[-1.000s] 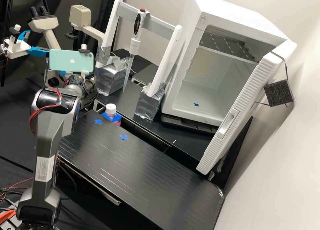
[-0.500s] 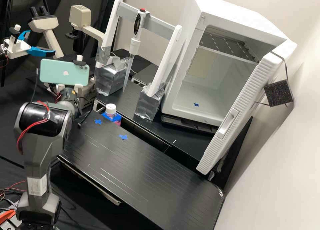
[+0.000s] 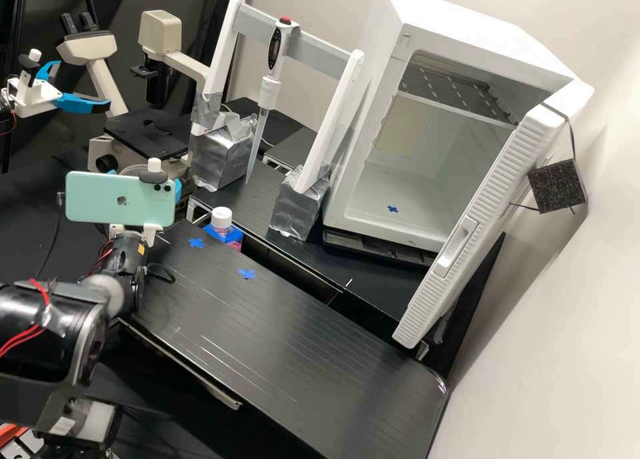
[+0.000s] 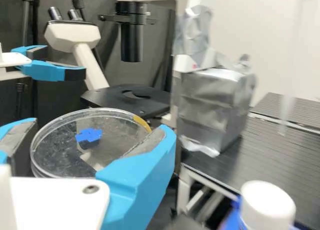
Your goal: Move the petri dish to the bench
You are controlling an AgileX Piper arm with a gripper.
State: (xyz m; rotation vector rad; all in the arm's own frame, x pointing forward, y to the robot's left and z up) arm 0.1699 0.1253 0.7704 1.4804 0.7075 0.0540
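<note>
Arm (image 3: 50,332) and phone (image 3: 120,198): one of each, both lower in the high view than a second ago and drawn back from the microscope, so I can see its dark stage (image 3: 150,127) now.
Claw (image 3: 177,190): partly behind the phone in the high view; from the wrist I see its two blue fingers (image 4: 145,175) pinching the dish from either side.
Petri dish (image 4: 95,155): one, clear and round, held aloft in the claw (image 4: 96,130); the near finger hides part of its rim.
Blue crosses: two on the tabletop (image 3: 287,332), one inside the incubator (image 3: 373,229). A blue patch (image 4: 89,135) also shows at the dish, probably stuck to it.
Bottle (image 3: 221,218): one, white-capped, its lower part hidden by the tabletop's edge.
Stand (image 3: 333,116): one, white, with two silver-wrapped feet (image 3: 300,209).
Pipette (image 3: 273,52): one, hanging on the stand; its tip is smeared in the wrist view.
Microscope (image 3: 90,47): one, its lower part partly behind the phone.
</note>
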